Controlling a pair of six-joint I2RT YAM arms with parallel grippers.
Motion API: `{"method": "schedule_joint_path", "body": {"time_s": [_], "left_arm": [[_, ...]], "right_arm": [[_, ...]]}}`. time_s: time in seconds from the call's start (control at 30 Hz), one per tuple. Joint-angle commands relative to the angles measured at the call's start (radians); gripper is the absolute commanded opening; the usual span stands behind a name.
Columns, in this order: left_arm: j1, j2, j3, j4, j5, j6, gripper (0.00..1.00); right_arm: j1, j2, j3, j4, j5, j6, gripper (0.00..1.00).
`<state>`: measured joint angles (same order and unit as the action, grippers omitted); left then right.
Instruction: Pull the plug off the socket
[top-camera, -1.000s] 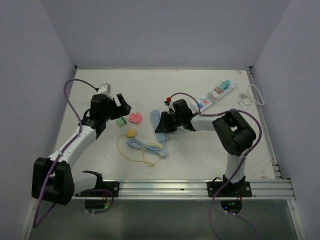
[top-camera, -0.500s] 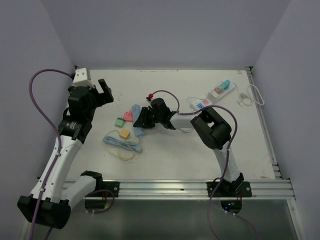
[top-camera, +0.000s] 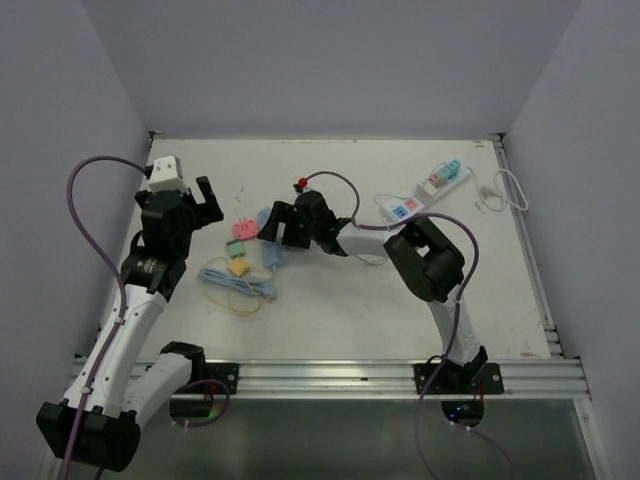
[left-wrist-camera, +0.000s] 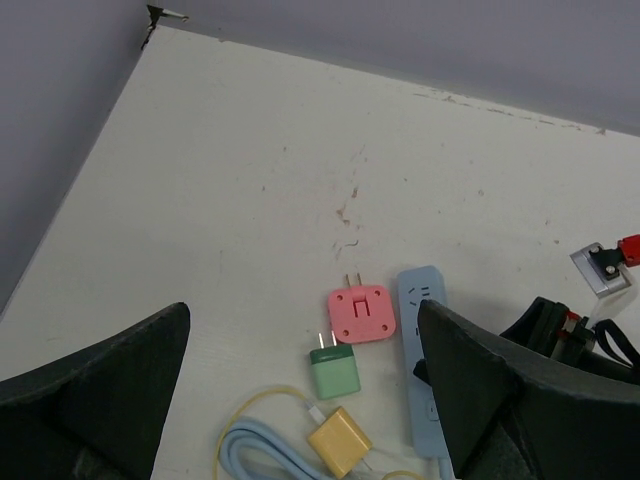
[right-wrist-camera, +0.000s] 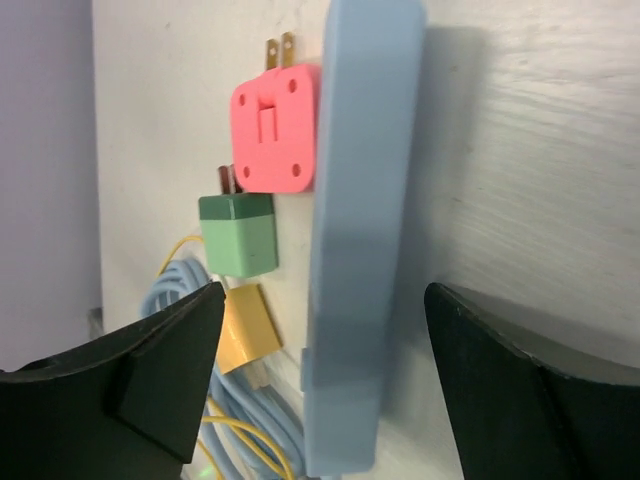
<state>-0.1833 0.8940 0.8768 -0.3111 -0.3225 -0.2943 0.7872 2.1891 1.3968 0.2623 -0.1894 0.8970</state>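
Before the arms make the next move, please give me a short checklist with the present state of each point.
1. Right gripper open: ok, its jaws stand apart on either side of the blue power strip.
2. Left gripper open and holding nothing: ok.
3. Pink plug out of the blue power strip: ok, it lies on the table with bare prongs.
4. Green plug out of the strip: ok, prongs visible.
5. Yellow plug out of the strip: ok, it lies apart, on its cable.
6. White power strip clear of plugs: cannot tell, too small in the top view.
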Motion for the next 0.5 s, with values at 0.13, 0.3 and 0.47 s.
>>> {"method": "schedule_joint_path", "body": {"time_s": [0.13,0.3,0.47], "left_arm": [[0.010,-0.044,-0.012,0.041,-0.050,0.014,1.00],[0.010,-0.061,-0.018,0.038,-0.070,0.017,1.00],[0.010,-0.061,-0.018,0.041,-0.063,0.017,1.00]], "right_arm": [[-0.025,-0.184,-0.059,-0.230,0.252,-0.121,0.96],[-0.069,-0.374,-0.137,-0.353,0.484,-0.193,0.98],[-0.178,-0.535,-0.220,-0.451,0.649,-0.214,0.99]]}}
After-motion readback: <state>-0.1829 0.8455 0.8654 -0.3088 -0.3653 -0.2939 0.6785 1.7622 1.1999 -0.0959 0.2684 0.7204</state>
